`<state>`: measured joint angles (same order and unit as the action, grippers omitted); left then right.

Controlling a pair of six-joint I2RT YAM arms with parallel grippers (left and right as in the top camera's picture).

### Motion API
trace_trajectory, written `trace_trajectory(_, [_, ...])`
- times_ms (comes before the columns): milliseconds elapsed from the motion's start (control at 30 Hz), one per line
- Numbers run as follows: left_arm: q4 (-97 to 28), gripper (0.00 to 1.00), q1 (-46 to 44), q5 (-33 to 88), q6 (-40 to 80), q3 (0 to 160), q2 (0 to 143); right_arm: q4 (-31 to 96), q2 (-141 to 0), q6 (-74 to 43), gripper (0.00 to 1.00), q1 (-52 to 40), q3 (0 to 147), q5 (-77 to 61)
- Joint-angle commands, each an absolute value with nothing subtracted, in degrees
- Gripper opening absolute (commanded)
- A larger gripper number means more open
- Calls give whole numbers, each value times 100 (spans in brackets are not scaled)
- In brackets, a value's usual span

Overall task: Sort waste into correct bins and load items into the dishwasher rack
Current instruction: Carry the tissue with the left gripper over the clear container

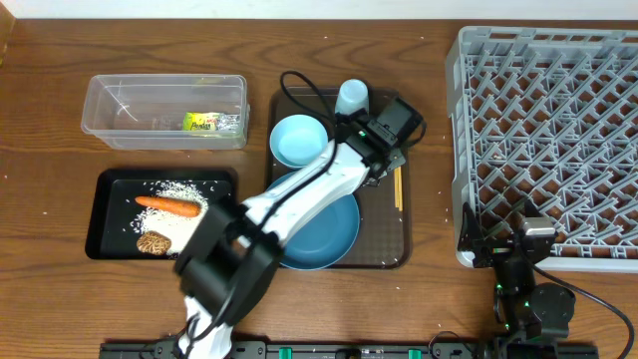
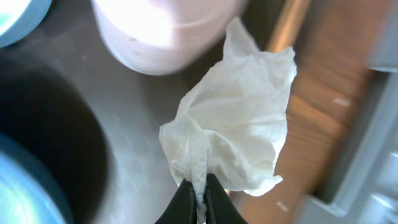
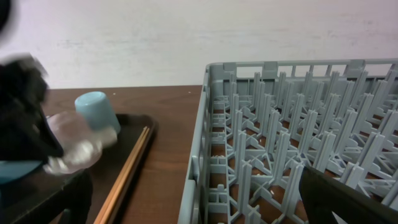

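Left gripper (image 2: 198, 186): jaws pressed together on a pinched fold of the crumpled white tissue (image 2: 236, 124), whose loose body fans out over the floor of the brown serving tray (image 1: 399, 254) at its far right part (whether it is touching the tray cannot be told). Just far of the tissue stands the pale pinkish-white cup (image 2: 161, 31), and beyond it the light-blue cup (image 1: 352, 97). The wooden chopsticks (image 1: 398, 187) lie along the tray's right rim, just beside the claw. To the left on the same tray are the small light-blue bowl (image 1: 299, 140) and, nearer, the large dark-blue plate (image 1: 334, 234), which the left arm crosses. Further left, the black tray (image 1: 105, 219) holds white rice grains (image 1: 184, 189), the orange carrot (image 1: 167, 205) and the brown food lump (image 1: 153, 242); the clear tub (image 1: 164, 110) beyond it holds the green-yellow wrapper (image 1: 202, 123). The dishwasher rack (image 1: 548, 140) fills the right side, a strip of bare table separating it from the serving tray. Right gripper (image 1: 518, 239): jaws apart, holding nothing, at the rack's near edge.
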<state>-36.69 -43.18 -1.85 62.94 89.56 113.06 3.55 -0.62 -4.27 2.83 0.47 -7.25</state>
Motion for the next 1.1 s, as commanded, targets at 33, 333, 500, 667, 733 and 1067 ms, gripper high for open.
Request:
trace_trajectory(33, [-3791,6,-4311,178,5968,8947,10746,364,-32,-419,99,388,32,-711])
trace_trajectory(333, [-4143,6,-3601,-451,5553,8947,9727,364,-34,-419,99,388,32,-711])
trace_trajectory(500, [-4200,6,-2561,-528,5605,8947,9625,364,-32,-419,99,388,32,-711])
trace_trajectory(667, [-4202,6,-1396,-626,5708,8947,9789,364,-34,-419,99,388,32,-711])
trace_trajectory(733, [-4239,6,-987,-628,5837,8947,9880,364,-34,-419,99,388,32,-711])
trace_trajectory(1067, [-4110,8,333,-596,6248,8947,10449,364,-34,-419,99,388,32,-711])
